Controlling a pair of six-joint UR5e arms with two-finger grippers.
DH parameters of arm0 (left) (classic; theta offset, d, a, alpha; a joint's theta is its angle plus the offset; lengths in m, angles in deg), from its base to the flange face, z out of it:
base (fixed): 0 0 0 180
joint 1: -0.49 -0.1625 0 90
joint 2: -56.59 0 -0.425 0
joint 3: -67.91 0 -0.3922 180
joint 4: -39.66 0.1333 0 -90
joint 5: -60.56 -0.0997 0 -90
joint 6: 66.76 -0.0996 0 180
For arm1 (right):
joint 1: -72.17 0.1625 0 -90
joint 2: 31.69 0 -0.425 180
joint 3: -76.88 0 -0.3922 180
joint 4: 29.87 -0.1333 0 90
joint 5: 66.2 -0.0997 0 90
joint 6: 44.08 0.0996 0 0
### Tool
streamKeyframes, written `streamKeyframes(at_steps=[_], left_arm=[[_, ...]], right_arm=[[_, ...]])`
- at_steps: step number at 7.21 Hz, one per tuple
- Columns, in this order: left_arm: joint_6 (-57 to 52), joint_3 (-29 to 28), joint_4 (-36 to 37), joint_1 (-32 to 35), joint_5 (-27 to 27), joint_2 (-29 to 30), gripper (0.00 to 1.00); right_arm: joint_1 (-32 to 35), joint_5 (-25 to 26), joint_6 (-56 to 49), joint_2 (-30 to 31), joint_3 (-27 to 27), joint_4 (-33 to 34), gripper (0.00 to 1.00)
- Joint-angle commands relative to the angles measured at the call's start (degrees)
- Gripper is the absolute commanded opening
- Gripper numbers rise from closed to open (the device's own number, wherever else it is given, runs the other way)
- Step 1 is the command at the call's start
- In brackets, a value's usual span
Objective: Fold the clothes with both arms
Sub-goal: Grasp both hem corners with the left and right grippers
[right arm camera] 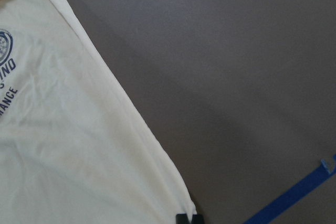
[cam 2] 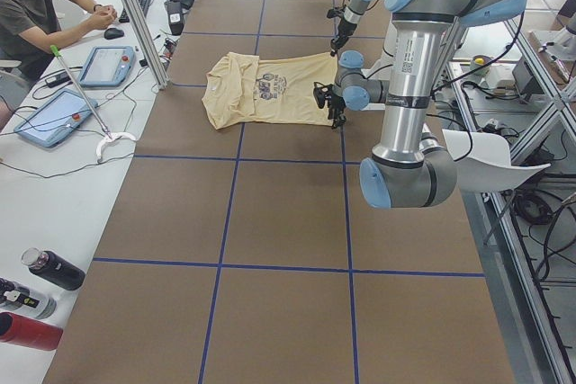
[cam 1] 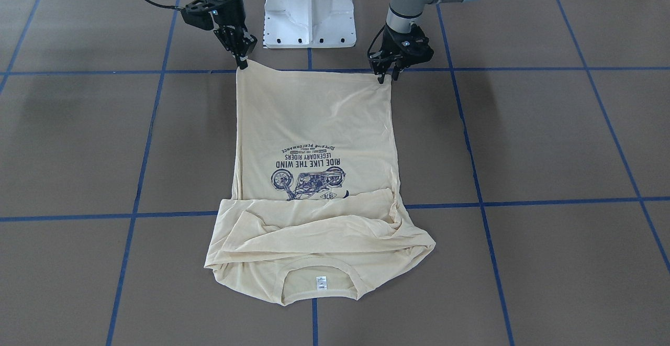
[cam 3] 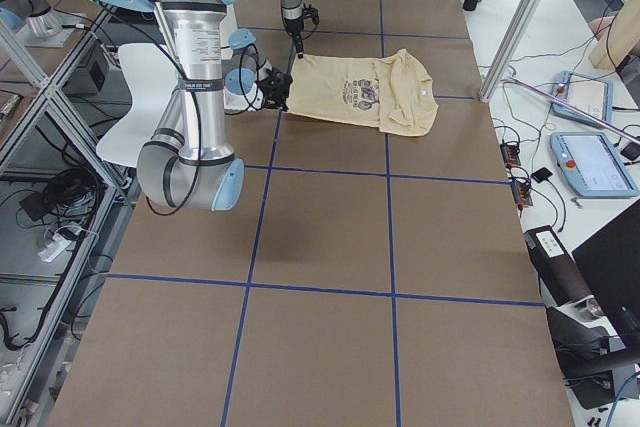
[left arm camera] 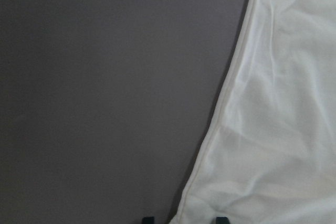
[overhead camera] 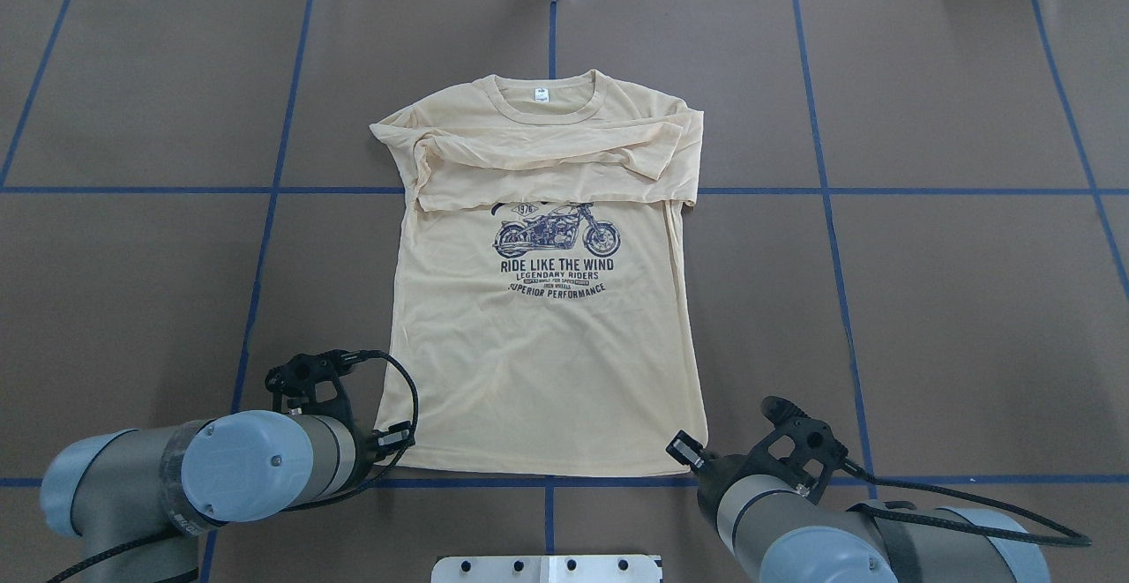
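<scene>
Overhead view, read from bottom to top. Lower right: the right claw [cam 1: 243,62] is clenched on one hem corner of the cream shirt [overhead camera: 547,371]. Lower left: the left claw [cam 1: 387,76] is released, with a finger on either side of the other hem corner. The shirt lies flat, front up, on the brown worktop [overhead camera: 926,301], hem nearest both claws. Mid-frame is the print [overhead camera: 556,252]: "1976", a motorcycle, "RIDE LIKE THE WIND", "LEGENDARY RIDERS", "SUPERIOR PERFORMANCE". Beyond it, the sleeves [overhead camera: 547,155] are folded across the chest. At top is a white neck label [overhead camera: 541,95], its text unreadable.
</scene>
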Motion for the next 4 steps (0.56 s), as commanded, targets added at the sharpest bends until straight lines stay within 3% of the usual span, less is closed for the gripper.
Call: streamKeyframes(at_steps=[1, 4], left_arm=[[-0.2, 0.2, 0.1, 0.2, 0.2, 0.0, 0.0], [-0.1, 5.9, 1.0, 0.4, 0.5, -0.9, 0.0]], right_arm=[[0.0, 0.0, 0.0, -0.1, -0.1, 0.0, 0.0], [0.1, -0.1, 0.0, -0.1, 0.2, 0.0, 0.0]])
